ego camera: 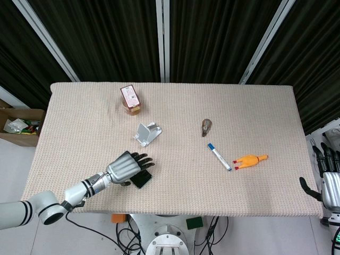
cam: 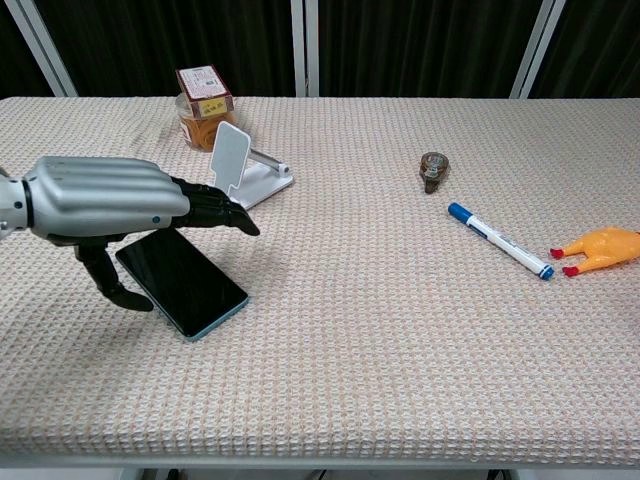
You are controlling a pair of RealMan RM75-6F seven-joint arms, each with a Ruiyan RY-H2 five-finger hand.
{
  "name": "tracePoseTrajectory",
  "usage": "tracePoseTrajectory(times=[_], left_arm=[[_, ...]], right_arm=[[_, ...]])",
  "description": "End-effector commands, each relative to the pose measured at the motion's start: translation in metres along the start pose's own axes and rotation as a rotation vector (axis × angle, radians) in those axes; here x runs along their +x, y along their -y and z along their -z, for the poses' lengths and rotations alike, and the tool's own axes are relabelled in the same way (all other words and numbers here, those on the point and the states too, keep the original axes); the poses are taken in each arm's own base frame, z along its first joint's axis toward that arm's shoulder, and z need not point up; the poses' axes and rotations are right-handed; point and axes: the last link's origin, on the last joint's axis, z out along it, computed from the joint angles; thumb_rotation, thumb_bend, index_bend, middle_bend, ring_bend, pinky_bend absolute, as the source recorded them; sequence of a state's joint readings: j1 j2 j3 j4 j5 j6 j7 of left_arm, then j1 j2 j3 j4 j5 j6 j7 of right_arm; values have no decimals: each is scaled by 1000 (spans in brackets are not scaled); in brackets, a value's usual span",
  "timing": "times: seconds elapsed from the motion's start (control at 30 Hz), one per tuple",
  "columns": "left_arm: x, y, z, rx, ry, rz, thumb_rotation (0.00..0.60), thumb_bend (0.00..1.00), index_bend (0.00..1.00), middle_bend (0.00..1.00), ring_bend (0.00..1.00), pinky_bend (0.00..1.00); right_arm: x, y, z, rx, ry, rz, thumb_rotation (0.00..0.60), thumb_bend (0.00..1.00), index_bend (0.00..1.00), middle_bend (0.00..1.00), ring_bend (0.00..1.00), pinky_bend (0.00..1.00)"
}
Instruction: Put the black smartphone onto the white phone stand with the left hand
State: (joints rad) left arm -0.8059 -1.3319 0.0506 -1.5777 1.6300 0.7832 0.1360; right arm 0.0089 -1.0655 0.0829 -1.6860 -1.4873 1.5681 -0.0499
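The black smartphone [ego camera: 142,180] [cam: 186,282] lies on the woven table mat near the front left, its screen facing up. My left hand [ego camera: 126,166] [cam: 105,199] is stretched over the phone's far end with its fingers extended and apart. The thumb hangs down beside the phone's left edge, and no grip shows. The white phone stand [ego camera: 146,133] [cam: 243,168] is upright just behind the hand, with nothing on it. My right hand [ego camera: 329,183] hangs off the table's right edge, fingers apart and holding nothing.
A jar with a snack box [ego camera: 130,99] [cam: 203,105] stands behind the stand. To the right lie a small brown object [ego camera: 206,127] [cam: 434,170], a blue-capped marker [ego camera: 219,156] [cam: 500,240] and a rubber chicken [ego camera: 249,160] [cam: 600,248].
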Motion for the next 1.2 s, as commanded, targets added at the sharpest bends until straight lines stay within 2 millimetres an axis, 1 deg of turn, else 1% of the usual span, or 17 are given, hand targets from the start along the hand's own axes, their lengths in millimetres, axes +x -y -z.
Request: tracePoseTrajectory(times=[0.03,0.2,0.37,0.5,0.8,1.07,1.2], left_arm=[[-4,1,1,5,15,-4,600,149,88,71,53,215],[-10,1,0,12,34,-2,600,147,88,71,53,215],[-10,-2,-3,9,27,-18,600,149,90,71,49,214],[-10,-2,-6,15,45,-24,600,150,116,56,33,206],[-16,-4,-10,36,85,-53,600,151,140,21,20,201],[-21,-10,-12,27,96,-71,600,151,141,20,19,196],[-21,-9,-14,29,95,-76,600,152,155,20,19,196]], right_arm=[[0,0,-1,-1,-2,-2,600,295,0,0,0,0],[0,0,-2,-1,-17,-12,600,295,0,0,0,0],[5,3,-2,19,-81,-48,600,295,0,0,0,0],[6,4,-1,30,-101,-52,600,295,0,0,0,0],[6,3,0,18,-92,-61,600,294,0,0,0,0],[2,2,2,14,-59,-54,600,298,0,0,0,0],[2,2,2,17,-62,-53,600,298,0,0,0,0]])
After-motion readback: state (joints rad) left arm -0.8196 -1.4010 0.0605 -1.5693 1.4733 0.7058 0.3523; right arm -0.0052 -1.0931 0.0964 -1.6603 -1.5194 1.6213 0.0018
